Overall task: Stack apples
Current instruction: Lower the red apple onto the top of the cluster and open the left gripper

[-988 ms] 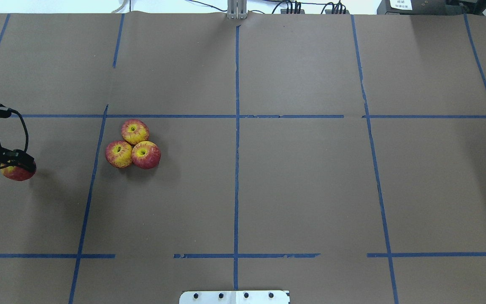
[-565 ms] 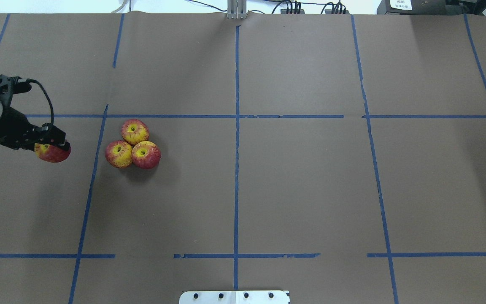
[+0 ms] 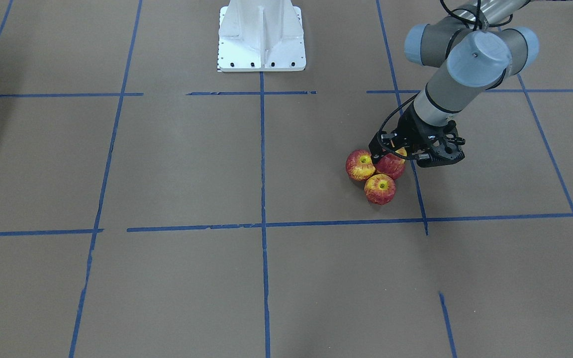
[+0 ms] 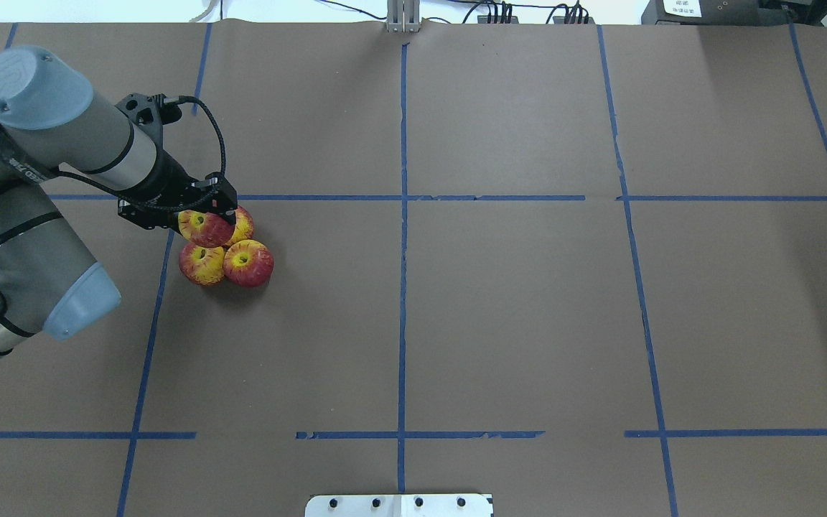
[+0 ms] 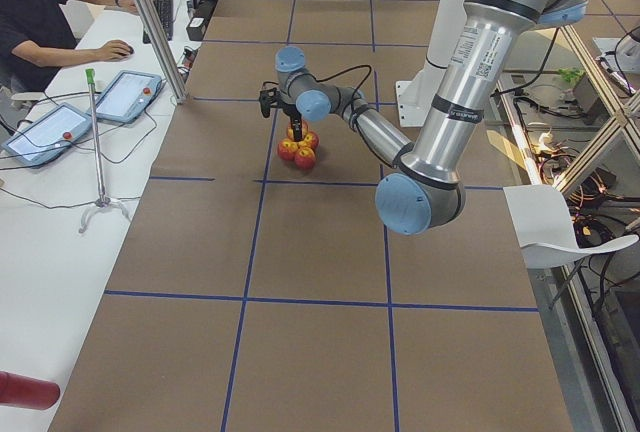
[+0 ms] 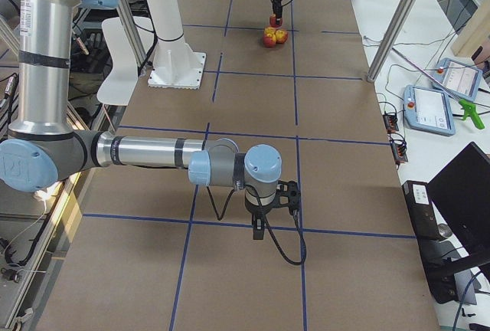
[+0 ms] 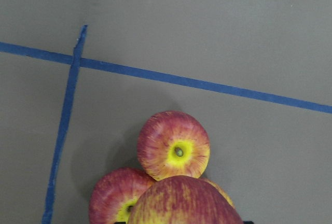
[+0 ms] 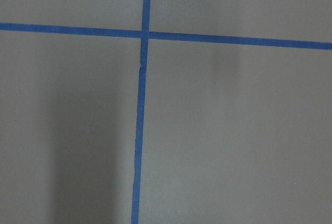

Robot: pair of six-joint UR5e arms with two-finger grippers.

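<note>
Three red-and-yellow apples sit touching in a cluster on the brown table: the back one (image 4: 243, 224), the front left one (image 4: 201, 263) and the front right one (image 4: 248, 263). My left gripper (image 4: 205, 220) is shut on a fourth apple (image 4: 203, 228) and holds it just above the cluster, over its back left part. In the left wrist view the held apple (image 7: 182, 203) fills the bottom edge, with cluster apples above and to the left of it. My right gripper (image 6: 262, 227) hangs over bare table far from the apples; I cannot tell whether it is open or shut.
Blue tape lines (image 4: 403, 215) divide the table into squares. The white robot base plate (image 3: 261, 35) stands at the robot's edge of the table. An operator (image 5: 40, 22) sits at a side desk with tablets (image 5: 125, 95) beyond the table's far edge.
My left arm has swung in from the table's left edge, carrying the apple to the right and away from me, from well left of the cluster to just above it.
</note>
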